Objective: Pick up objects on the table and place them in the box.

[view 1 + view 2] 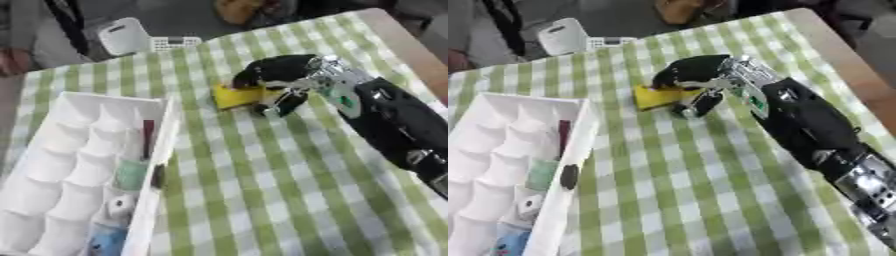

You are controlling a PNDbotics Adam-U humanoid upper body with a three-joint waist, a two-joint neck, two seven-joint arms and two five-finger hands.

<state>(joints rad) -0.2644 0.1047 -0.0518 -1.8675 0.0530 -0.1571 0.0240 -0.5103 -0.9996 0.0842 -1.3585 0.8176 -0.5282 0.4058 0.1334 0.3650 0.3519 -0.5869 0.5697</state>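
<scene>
One hand works: our right hand [282, 75] holds fingers and thumb open at a yellow block [234, 95] on the checked tablecloth [262, 190], right of the white box [52, 165]. We should close on it, lift straight, then carry left over the rim.

A white device [124, 36] lies beyond the green-checked tablecloth [262, 170].

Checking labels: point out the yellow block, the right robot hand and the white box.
yellow block [233, 96], left eye view, its exposed left face
right robot hand [278, 70], left eye view, back of hand
white box [577, 131], right eye view, right wall
</scene>
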